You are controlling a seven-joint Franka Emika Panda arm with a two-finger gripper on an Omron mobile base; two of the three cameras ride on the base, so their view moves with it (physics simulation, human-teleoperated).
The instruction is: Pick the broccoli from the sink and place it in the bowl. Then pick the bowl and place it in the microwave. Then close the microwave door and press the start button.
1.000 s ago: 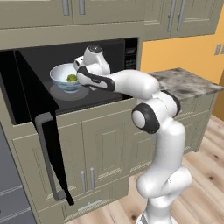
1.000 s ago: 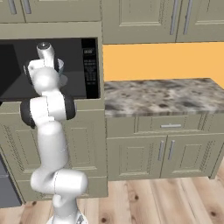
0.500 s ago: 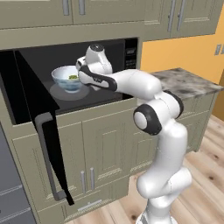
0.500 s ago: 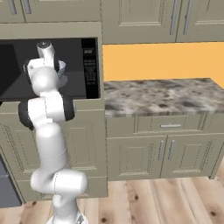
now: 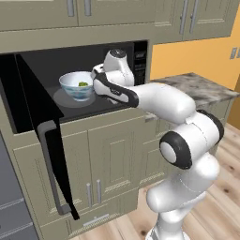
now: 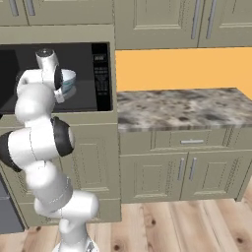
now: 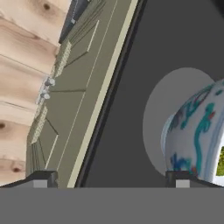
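I see my two-finger pincer standing wide open inside the large black microwave, gripping nothing. Just beside one dark fingertip sits the round deep white bowl with blue-green pattern, resting on the grey round turntable plate. The tiny yellow-green broccoli floret lies inside that bowl. To the left of the pincer, the wide black glossy microwave door stands open, its long grey bar handle facing outward. Behind the arm stretches a speckled stone counter.
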